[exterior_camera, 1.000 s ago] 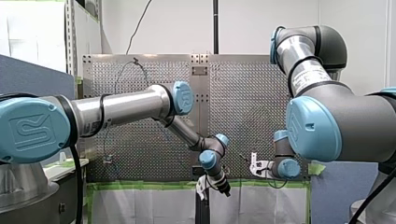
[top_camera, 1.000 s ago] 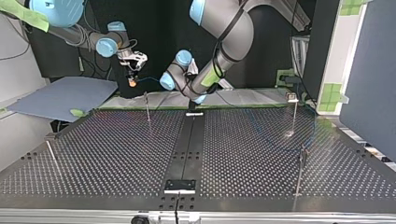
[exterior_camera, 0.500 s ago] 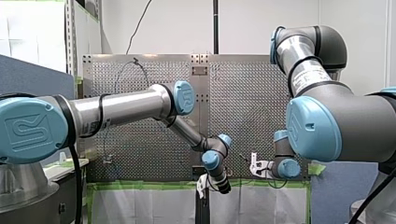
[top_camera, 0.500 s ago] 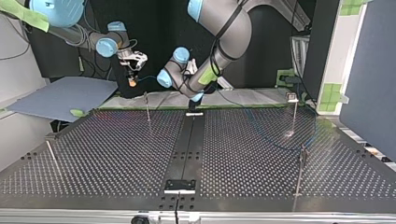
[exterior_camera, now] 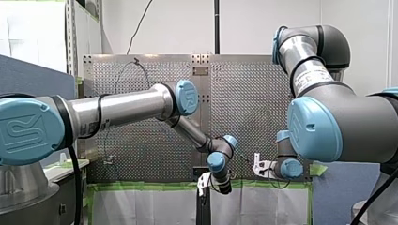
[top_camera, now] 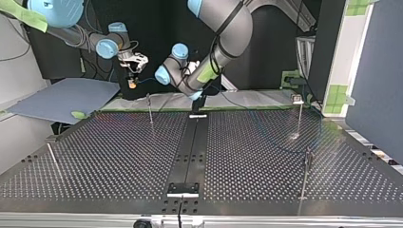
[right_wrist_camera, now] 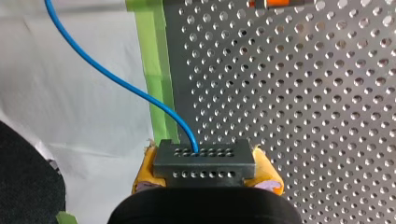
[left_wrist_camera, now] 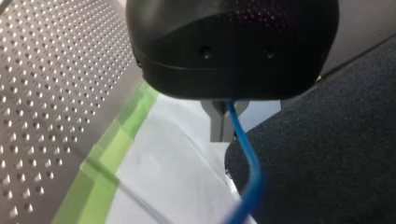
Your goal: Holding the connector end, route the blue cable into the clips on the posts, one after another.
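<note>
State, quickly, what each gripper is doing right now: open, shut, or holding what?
My left gripper: shut on the thin blue cable.
My right gripper: shut on the dark grey perforated connector block at the cable's end.

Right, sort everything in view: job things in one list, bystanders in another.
Job: blue cable; connector in my right end effector; my left end effector on the cable; posts.
Lying about: green tape; blue-grey sheet beside the table.

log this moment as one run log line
phase: routing | left gripper: shut on blue cable | right gripper: shut on connector between yellow pads
</note>
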{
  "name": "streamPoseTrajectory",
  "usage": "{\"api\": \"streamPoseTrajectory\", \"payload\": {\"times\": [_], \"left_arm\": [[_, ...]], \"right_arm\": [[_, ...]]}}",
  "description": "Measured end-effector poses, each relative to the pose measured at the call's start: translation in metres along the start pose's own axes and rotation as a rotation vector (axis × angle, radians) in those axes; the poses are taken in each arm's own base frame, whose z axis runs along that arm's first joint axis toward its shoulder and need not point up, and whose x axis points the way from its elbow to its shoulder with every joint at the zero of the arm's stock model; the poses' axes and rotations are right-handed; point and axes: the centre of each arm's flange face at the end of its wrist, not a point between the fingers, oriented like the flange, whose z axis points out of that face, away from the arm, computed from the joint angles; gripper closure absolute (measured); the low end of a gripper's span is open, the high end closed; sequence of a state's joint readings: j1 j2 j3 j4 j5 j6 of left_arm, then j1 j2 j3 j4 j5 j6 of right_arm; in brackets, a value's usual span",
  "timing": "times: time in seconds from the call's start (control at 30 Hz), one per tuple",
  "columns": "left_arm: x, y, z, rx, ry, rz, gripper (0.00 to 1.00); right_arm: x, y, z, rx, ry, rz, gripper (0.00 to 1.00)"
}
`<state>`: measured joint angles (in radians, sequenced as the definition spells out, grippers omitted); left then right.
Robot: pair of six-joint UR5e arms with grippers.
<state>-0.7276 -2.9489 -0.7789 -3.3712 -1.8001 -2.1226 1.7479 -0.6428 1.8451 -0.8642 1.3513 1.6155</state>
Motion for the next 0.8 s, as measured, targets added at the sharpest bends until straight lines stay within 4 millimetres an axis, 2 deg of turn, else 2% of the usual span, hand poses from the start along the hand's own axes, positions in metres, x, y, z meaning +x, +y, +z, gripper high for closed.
{"api": "streamPoseTrajectory", "payload": {"times": [0.37,0.67,0.8], "left_arm": [[-0.010,-0.063,-0.034,0.067,-0.151,0.089,0.99],[0.002,-0.090,-0.044,0.102,-0.218,0.078,0.99],[0.006,-0.099,-0.046,0.118,-0.242,0.062,0.99]], "right_arm": [[0.008,0.003,-0.001,-0.013,0.002,-0.003,1.00],[0.011,0.006,-0.001,-0.009,0.004,-0.001,1.00],[0.021,0.009,0.000,-0.003,0.021,0.010,1.00]]}}
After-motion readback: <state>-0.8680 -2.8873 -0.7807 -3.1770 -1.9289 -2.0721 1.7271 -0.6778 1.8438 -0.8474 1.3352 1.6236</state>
